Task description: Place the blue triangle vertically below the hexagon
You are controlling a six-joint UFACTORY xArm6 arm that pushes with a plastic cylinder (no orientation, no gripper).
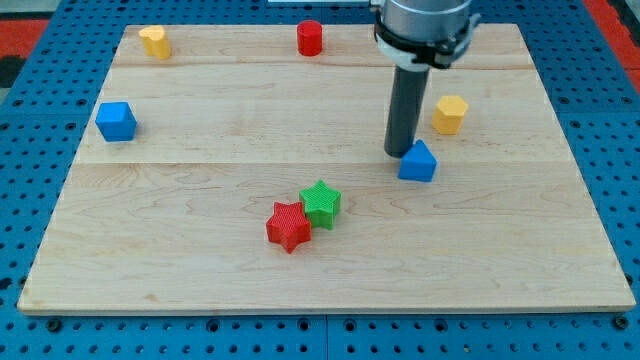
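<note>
The blue triangle (418, 162) lies right of the board's centre. The yellow hexagon (449, 114) stands a little above it and to its right, apart from it. My tip (398, 152) is down on the board right at the triangle's upper left edge; I cannot tell whether they touch. The dark rod rises from there to the arm at the view's top.
A green star (321, 203) and a red star (289, 226) touch each other below the centre. A blue cube (116, 121) sits at the left. A yellow block (154, 42) and a red cylinder (310, 38) stand near the wooden board's (200, 260) top edge.
</note>
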